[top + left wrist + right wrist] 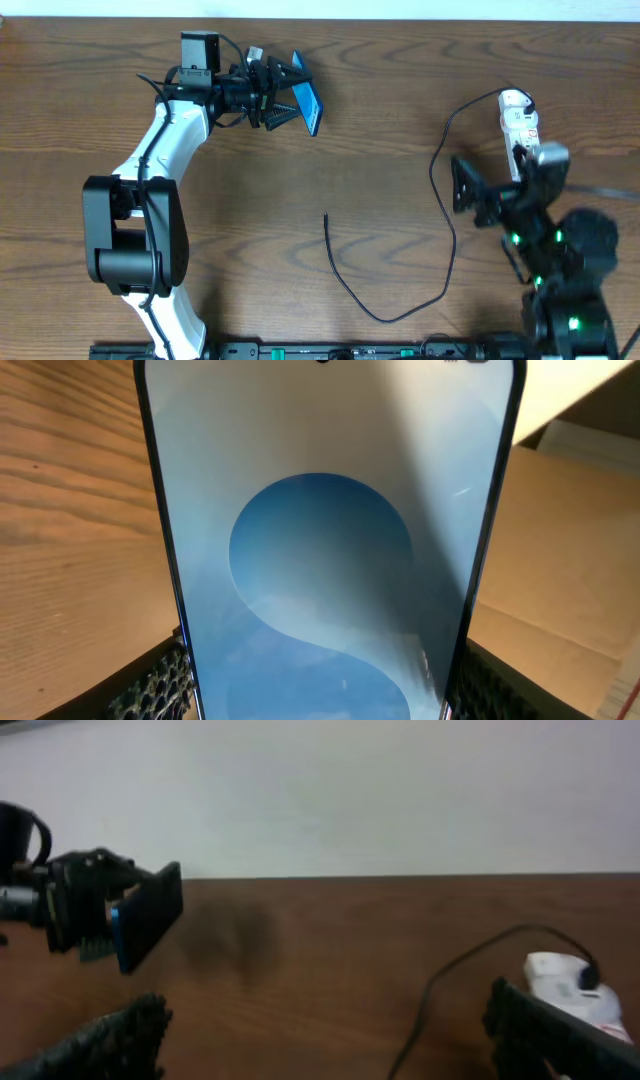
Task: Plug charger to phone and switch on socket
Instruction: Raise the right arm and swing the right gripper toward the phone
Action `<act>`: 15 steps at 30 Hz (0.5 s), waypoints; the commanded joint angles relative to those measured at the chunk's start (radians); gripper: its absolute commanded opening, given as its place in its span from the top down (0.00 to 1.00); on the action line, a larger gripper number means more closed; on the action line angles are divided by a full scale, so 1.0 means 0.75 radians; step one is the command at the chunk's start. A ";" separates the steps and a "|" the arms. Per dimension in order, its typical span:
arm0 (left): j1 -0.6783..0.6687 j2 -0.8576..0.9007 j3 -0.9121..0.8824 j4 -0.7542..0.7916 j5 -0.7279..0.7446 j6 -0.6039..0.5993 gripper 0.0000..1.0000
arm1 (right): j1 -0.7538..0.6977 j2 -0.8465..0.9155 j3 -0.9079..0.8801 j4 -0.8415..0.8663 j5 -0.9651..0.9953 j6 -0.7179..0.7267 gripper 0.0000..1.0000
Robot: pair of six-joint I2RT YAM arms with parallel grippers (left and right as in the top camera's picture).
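Observation:
My left gripper (293, 93) is shut on the phone (309, 104), holding it tilted above the table at the back left. In the left wrist view the phone's blue screen (320, 540) fills the frame between both fingers (160, 682). The charger cable (440, 230) runs from the white socket (518, 120) at the right and loops down across the table. Its plug tip (326, 215) lies free near the middle. My right gripper (462, 188) stands open just left of the socket, with nothing between its fingers. The right wrist view shows the socket (560, 978), the cable (440, 982) and the held phone (150, 915).
A pale wall (320, 790) borders the table's far edge. Brown cardboard (560, 560) lies beyond the phone in the left wrist view. The arm bases stand along the front edge.

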 commanded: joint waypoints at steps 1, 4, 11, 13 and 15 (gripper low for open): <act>0.002 -0.087 0.003 0.008 -0.034 -0.016 0.93 | 0.005 0.241 0.177 -0.054 -0.095 -0.001 0.01; 0.002 -0.096 0.003 0.008 -0.054 -0.016 0.93 | 0.005 0.412 0.286 -0.078 -0.215 -0.001 0.01; 0.002 -0.101 0.003 0.008 -0.142 -0.060 0.93 | 0.006 0.687 0.433 -0.077 -0.358 -0.001 0.01; 0.002 -0.101 0.003 0.008 -0.183 -0.071 0.93 | 0.011 0.744 0.454 -0.077 -0.381 -0.001 0.01; -0.001 -0.101 0.003 0.008 -0.202 -0.086 0.93 | 0.015 0.784 0.464 -0.072 -0.445 -0.001 0.01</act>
